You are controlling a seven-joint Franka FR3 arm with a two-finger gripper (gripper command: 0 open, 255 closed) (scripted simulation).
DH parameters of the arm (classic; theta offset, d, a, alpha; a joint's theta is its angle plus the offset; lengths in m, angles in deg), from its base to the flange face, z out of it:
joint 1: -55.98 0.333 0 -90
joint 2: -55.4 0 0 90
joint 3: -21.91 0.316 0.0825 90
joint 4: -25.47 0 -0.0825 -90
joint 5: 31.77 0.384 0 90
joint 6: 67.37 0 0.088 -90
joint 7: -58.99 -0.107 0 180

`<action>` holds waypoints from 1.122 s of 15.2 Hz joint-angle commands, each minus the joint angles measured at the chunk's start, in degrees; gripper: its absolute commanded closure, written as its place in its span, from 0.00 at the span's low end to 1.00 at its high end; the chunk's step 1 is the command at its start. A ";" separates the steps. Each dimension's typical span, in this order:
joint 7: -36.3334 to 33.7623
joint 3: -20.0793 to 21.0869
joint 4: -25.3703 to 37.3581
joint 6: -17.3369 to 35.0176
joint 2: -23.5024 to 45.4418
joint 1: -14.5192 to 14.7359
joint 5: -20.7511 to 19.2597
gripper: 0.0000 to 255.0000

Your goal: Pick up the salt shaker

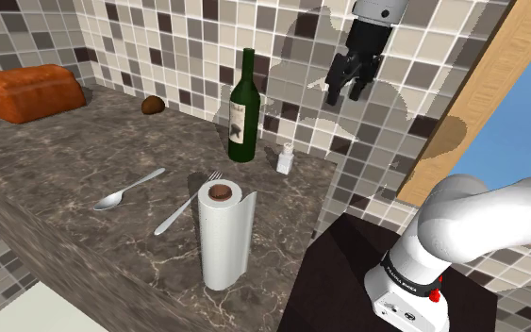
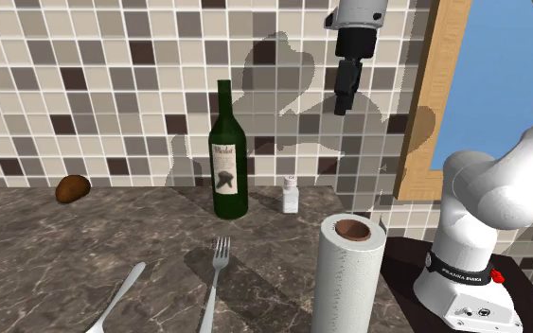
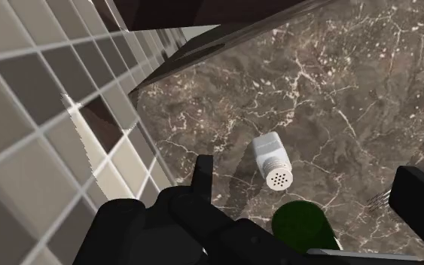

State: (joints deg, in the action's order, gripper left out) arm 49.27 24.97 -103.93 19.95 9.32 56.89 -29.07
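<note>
The salt shaker [image 1: 284,157] is small and white with a perforated cap. It stands upright on the dark marbled counter [image 1: 84,170] near the tiled back wall, just beside a green wine bottle [image 1: 243,108]. My black gripper [image 1: 346,94] hangs high above the counter, up and toward the shoulder view's right of the shaker, fingers apart and holding nothing. In the second exterior view the gripper [image 2: 342,102] is well above the shaker [image 2: 291,195]. In the wrist view the shaker [image 3: 272,160] lies far below, between the spread fingers [image 3: 202,175] of the open gripper [image 3: 312,188], beside the bottle's top [image 3: 300,226].
An upright paper towel roll [image 1: 224,236] stands near the counter's front edge by the stand [image 1: 348,273]. A fork [image 1: 190,203] and a spoon [image 1: 126,190] lie mid-counter. A brown loaf [image 1: 32,92] and a small brown lump [image 1: 154,105] sit far left. A wooden window frame [image 1: 461,113] is at right.
</note>
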 commanded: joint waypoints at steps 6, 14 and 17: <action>-1.99 1.57 -3.80 8.63 5.98 -0.34 0.70 0.00; -5.17 3.87 -6.06 21.55 18.44 -0.94 1.12 0.00; -5.16 3.98 -8.09 23.95 18.81 -0.90 1.19 0.00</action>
State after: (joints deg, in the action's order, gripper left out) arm 44.29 28.80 -111.68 43.09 27.68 55.96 -27.93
